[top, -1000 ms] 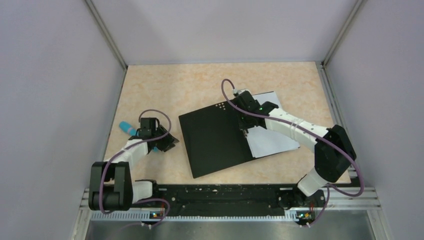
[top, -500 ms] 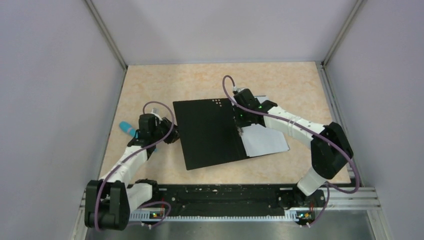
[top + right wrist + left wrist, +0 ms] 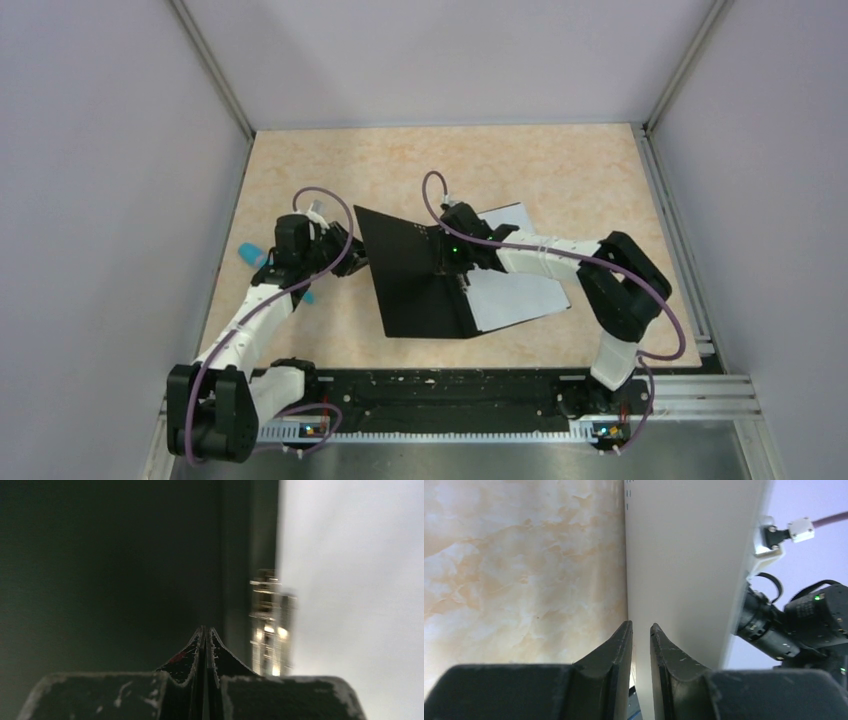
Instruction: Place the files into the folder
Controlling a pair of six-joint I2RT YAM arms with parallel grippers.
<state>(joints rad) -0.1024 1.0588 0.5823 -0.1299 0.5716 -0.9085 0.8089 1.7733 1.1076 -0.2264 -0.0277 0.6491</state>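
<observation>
Now my left end effector [image 3: 640, 625] has pinched nearly shut on the folder [image 3: 410, 270] cover's lifted edge. The right end effector [image 3: 455, 265], closed and empty, presses the spine beside the files [image 3: 515, 290] at the centre of the counter [image 3: 300, 160]; closing looks next.

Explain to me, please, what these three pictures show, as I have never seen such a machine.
This is a robot with two arms bolted at the near edge of a beige marbled table. Each arm ends in a two-finger claw. The wide picture is taken from above and behind the arms. The other two come from small cameras on the wrists, looking along the fingers.

On the table lies an open flat rectangular folder, black inside and silvery-grey outside, with thin white paper sheets to the right of its spine. A small turquoise object lies at the left; I cannot tell what it is.

The left claw seems to pinch the free edge of the folder's left cover, which stands tilted up. The right claw is shut and empty, close to the metal spine clip.
</observation>
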